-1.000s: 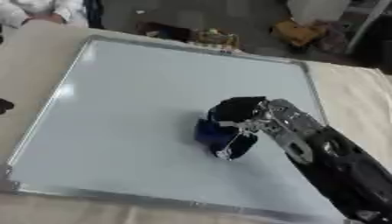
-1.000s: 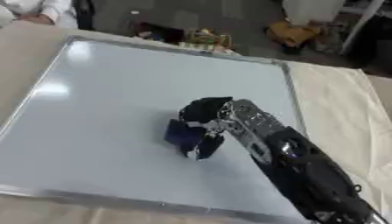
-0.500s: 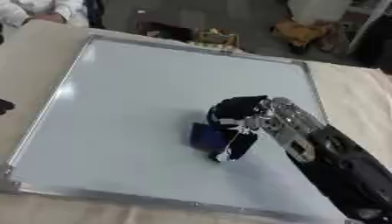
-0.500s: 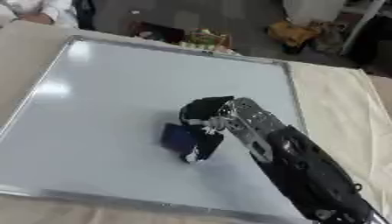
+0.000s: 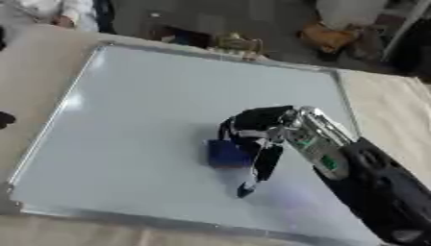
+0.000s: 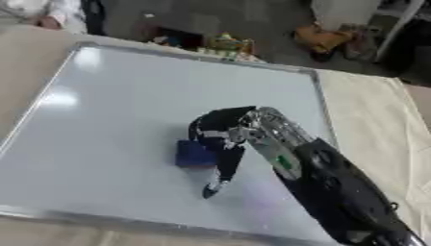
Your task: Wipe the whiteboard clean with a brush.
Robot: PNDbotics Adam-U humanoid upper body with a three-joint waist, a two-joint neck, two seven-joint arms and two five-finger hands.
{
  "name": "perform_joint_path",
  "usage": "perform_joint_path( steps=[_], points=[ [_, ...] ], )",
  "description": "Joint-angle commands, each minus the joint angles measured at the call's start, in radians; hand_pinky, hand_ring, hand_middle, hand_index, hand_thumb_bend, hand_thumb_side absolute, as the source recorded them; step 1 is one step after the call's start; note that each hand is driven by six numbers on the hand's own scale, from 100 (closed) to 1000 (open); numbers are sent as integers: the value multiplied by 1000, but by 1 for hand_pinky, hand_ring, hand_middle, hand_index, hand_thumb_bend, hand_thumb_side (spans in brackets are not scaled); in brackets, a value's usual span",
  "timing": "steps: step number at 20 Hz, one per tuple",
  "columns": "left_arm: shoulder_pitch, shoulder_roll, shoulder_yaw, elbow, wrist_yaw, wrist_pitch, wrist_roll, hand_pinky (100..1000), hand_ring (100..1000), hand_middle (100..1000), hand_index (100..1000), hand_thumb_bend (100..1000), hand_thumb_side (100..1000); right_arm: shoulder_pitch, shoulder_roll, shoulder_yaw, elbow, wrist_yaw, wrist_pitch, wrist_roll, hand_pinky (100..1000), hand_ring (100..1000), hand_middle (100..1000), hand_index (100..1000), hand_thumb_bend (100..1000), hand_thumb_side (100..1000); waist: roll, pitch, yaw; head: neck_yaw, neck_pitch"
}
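Note:
The whiteboard (image 5: 151, 96) lies flat on the table, its surface pale grey with a metal frame, and I make out no marks on it. A blue brush (image 5: 227, 153) rests on the board right of its middle. My right hand (image 5: 261, 127) comes in from the lower right and is curled over the brush's right side, pressing it on the board. One dark finger (image 5: 252, 180) of that hand points down towards the near edge. My left hand shows in neither view.
A small dark shape (image 5: 5, 119) sits at the left edge, beside the board. Beige table surface (image 5: 396, 110) lies to the right of the board. Clutter and a person stand beyond the far edge (image 5: 235, 45).
The right hand has slid the brush a little to the left and towards the near edge. The board has stayed where it was.

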Motion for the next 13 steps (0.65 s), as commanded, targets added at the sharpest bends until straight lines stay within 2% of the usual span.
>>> perform_joint_path(
  steps=[1,8,13],
  points=[
    [-9,7,1,-12,0,-5,-4,530,401,466,474,208,849,-23,-38,-25,-56,-19,2,-11,530,840,835,100,742,505,12,-14,3,-2,-9],
    [-6,7,2,-9,-3,-12,-5,529,398,466,474,205,850,-16,-87,-68,-159,-62,33,-67,522,826,822,100,742,563,19,-6,8,3,-14],
    [-8,5,6,-9,-6,-20,-3,529,396,465,473,203,850,10,-147,-143,-301,-186,100,-144,496,779,739,100,693,698,28,7,8,5,-13]
  ],
)
